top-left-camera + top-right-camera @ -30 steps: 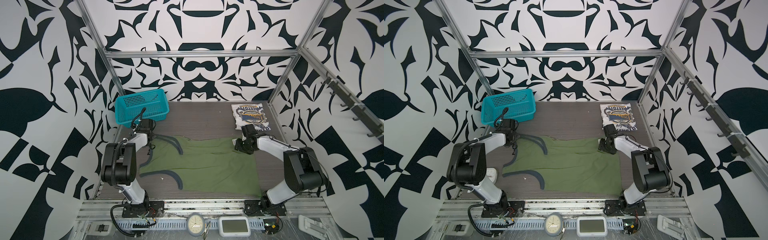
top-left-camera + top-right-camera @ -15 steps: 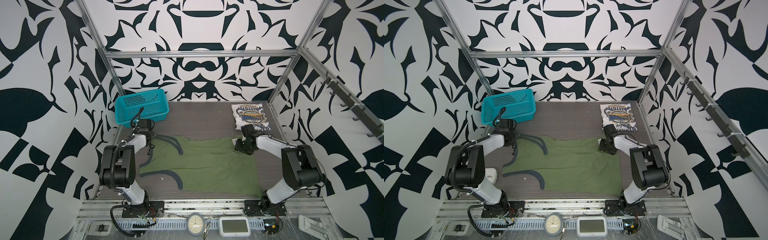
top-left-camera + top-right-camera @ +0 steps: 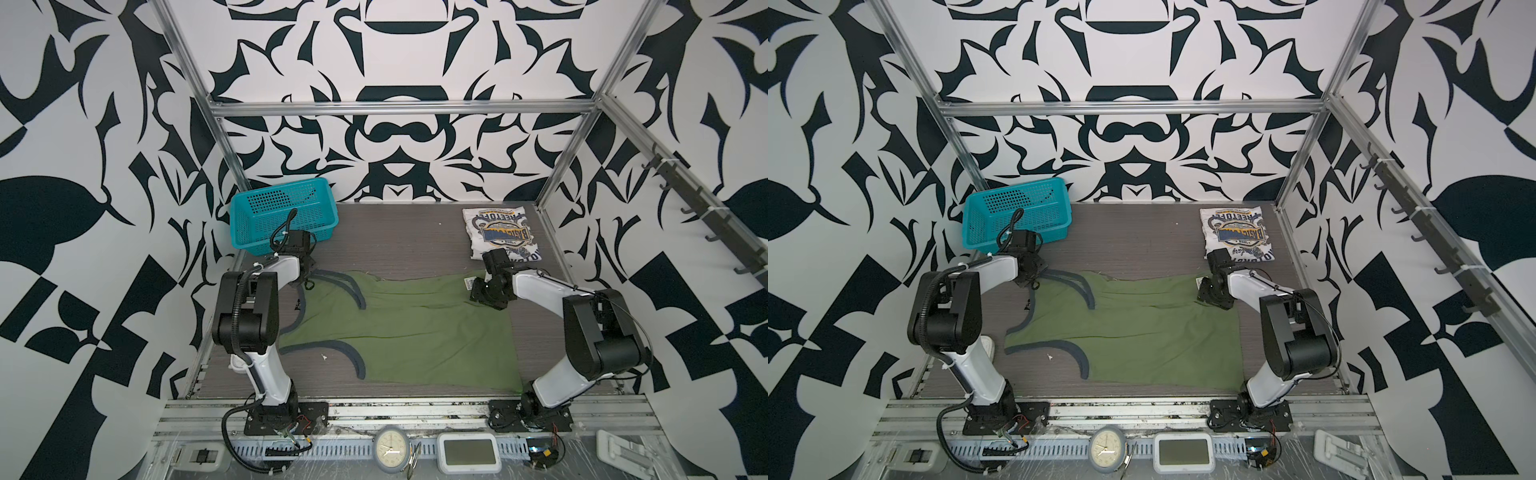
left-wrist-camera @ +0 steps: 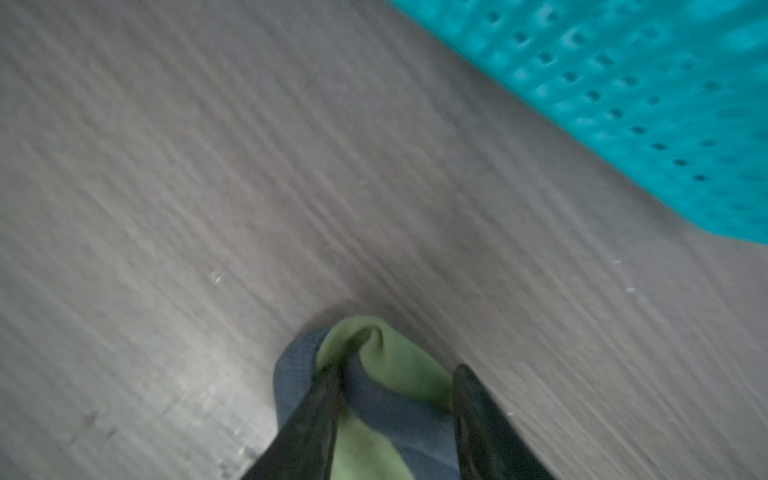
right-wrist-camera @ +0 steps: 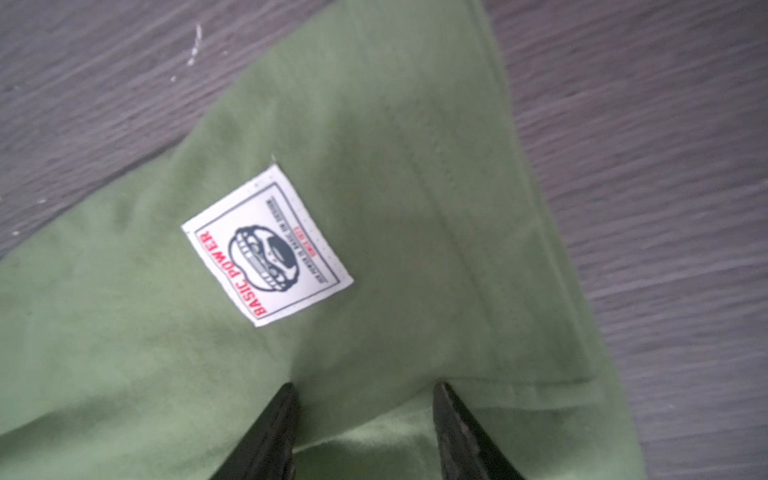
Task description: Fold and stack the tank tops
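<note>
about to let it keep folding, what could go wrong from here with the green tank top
1. The left claw stands open, but the strap end of the green tank top is bunched between its fingers; pulling away could drag it out of line.
2. The right claw is open over a hem corner that looks doubled near the white label; folding now may lock in that crease.
3. The left claw works close beside the teal basket and could nudge it.

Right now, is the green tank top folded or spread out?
Spread. The green tank top lies flat across the table, with both armholes and the hem showing in both top views.
</note>
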### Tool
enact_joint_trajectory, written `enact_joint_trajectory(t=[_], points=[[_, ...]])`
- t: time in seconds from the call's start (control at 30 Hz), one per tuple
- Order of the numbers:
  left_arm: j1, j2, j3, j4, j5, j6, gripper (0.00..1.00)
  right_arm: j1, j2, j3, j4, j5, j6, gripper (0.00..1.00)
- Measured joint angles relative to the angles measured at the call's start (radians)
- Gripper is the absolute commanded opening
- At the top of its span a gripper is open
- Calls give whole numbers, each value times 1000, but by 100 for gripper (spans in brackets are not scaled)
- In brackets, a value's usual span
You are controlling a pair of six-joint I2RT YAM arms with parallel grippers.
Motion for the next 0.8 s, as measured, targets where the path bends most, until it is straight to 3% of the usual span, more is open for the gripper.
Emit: enact_joint_trajectory(t=[0.53,0.8], points=[[34,0,-3,-60,-37,-91,13,-12,23,20,-11,25,48,55],[44,26,26,-48,-45,-102,11,-16,125,123,35,24,62,55]])
